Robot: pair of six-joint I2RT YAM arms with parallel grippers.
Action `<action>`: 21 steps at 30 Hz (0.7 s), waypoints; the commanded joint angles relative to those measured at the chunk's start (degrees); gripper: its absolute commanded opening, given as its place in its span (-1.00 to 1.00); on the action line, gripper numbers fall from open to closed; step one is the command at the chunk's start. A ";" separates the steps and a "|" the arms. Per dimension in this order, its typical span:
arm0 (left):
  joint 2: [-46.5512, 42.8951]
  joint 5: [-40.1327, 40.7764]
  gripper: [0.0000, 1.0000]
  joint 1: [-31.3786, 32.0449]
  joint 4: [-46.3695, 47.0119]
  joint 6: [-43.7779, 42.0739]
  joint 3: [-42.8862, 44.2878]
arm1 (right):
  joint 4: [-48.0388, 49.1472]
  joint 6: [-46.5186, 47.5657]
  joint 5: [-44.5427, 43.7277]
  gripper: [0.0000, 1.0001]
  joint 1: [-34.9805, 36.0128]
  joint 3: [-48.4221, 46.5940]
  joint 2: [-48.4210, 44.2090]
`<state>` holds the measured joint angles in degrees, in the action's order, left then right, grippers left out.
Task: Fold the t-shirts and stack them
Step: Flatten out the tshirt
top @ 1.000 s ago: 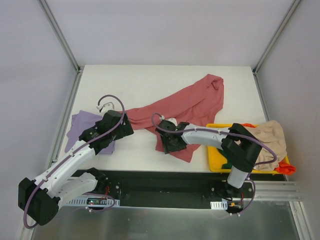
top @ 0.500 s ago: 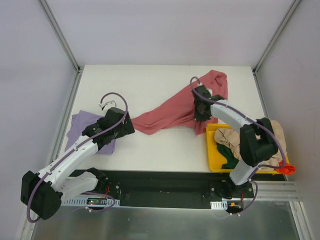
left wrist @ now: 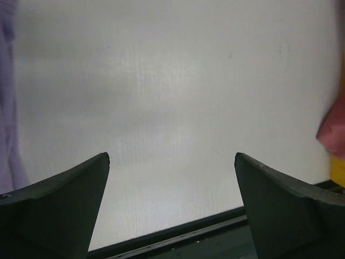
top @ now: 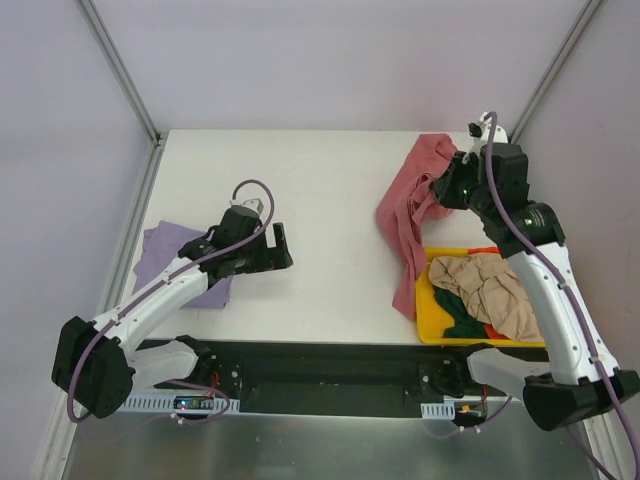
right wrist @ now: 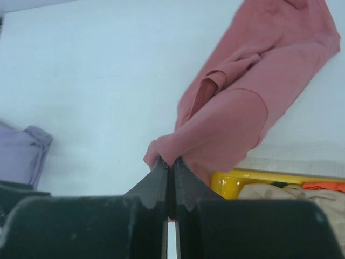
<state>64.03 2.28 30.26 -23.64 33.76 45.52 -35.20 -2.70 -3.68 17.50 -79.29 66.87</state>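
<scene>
Tees sit in three places as we read across. At far left the lavender-purple t-shirt lies folded flat on the white table, partly under the left arm. Below it, marks on the white strip by that arm's base are too small for us to read. Just past the shirt's right edge, the left gripper hovers over bare tabletop, its fingers spread wide and gripping nothing. Well to the right, the right gripper is raised, its fingers pressed together on a fold of the pink-red t-shirt. The shirt hangs from that pinch, its lower end trailing on the table beside the left wall of the yellow bin. Inside the bin we see a beige t-shirt heaped over a green t-shirt, with an orange-red t-shirt showing at the edge.
</scene>
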 commanded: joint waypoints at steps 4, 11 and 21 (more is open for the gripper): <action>2.15 -15.12 0.98 6.63 10.45 -2.73 -1.14 | -1.80 0.59 13.96 -0.99 2.01 -4.82 -0.52; 9.96 -17.40 0.98 17.11 22.12 2.00 4.13 | 2.41 -3.27 14.15 -0.99 8.16 -4.47 3.61; 22.19 -17.05 0.77 17.29 38.56 13.51 7.84 | 3.91 -4.69 10.89 -0.99 9.40 -1.66 2.56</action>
<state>84.75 -14.46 47.57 5.06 41.39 50.78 -34.57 -6.42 8.25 26.68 -81.62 71.72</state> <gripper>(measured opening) 0.911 0.028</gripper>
